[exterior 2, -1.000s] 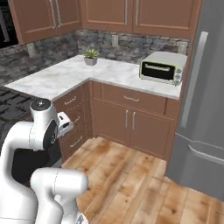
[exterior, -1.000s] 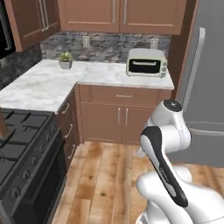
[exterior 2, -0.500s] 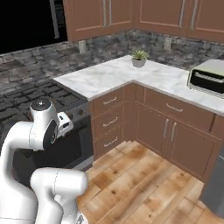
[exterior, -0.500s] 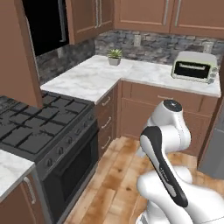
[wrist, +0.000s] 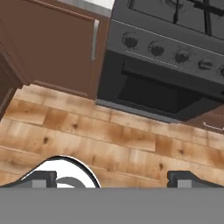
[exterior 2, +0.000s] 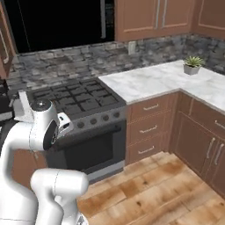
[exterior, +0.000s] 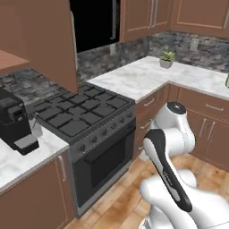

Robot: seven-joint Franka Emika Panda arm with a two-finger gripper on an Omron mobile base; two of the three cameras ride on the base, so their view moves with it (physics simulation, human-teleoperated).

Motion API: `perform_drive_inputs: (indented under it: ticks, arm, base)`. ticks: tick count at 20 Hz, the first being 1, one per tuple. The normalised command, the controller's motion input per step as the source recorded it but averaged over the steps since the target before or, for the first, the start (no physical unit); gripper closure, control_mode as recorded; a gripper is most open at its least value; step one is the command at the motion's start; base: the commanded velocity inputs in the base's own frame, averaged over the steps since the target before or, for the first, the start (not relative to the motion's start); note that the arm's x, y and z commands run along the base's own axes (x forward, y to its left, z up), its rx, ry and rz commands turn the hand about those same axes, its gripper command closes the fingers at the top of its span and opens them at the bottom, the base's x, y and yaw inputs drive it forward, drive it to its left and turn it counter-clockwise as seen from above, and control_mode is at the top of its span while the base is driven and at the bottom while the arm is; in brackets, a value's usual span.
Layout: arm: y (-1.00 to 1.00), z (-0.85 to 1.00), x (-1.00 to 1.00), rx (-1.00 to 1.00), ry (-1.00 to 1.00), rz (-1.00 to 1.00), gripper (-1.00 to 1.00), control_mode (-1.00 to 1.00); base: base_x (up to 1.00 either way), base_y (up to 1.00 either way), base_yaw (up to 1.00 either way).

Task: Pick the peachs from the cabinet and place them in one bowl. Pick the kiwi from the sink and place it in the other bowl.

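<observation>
Showing coffee machine [exterior: 17,120] beside stove [exterior: 85,108]

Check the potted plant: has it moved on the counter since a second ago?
No. The plant sits by the backsplash as before; the base drove, shifting the whole view.

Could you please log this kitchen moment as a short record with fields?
stove: black gas range between two counter runs
oven door: closed, facing the hand camera
counter: white marble, potted plant on it
coffee machine: black, on the counter left of the stove
gripper: open, fingers apart, holding nothing, over wood floor
</observation>
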Motion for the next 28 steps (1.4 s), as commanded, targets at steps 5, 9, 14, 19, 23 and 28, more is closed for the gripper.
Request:
perform_drive_inputs:
  ticks: [5, 9, 14, 19, 23, 28]
  arm:
    - [0.0, 0.0, 0.0, 0.0, 0.0, 0.0, -1.0, 1.0]
    - [0.0, 0.0, 0.0, 0.0, 0.0, 0.0, -1.0, 1.0]
    - [0.0, 0.0, 0.0, 0.0, 0.0, 0.0, -1.0, 1.0]
    - [0.0, 0.0, 0.0, 0.0, 0.0, 0.0, -1.0, 1.0]
    - [0.0, 0.0, 0.0, 0.0, 0.0, 0.0, -1.0, 1.0]
    - [0.0, 0.0, 0.0, 0.0, 0.0, 0.0, -1.0, 1.0]
  base:
    - [0.0, 0.0, 0.5]
    - [0.0, 0.0, 0.5]
    - [-0.01, 0.0, 0.5]
    - [-0.06, 0.0, 0.49]
    - [-0.12, 0.01, 0.41]
    - [-0.02, 0.02, 0.02]
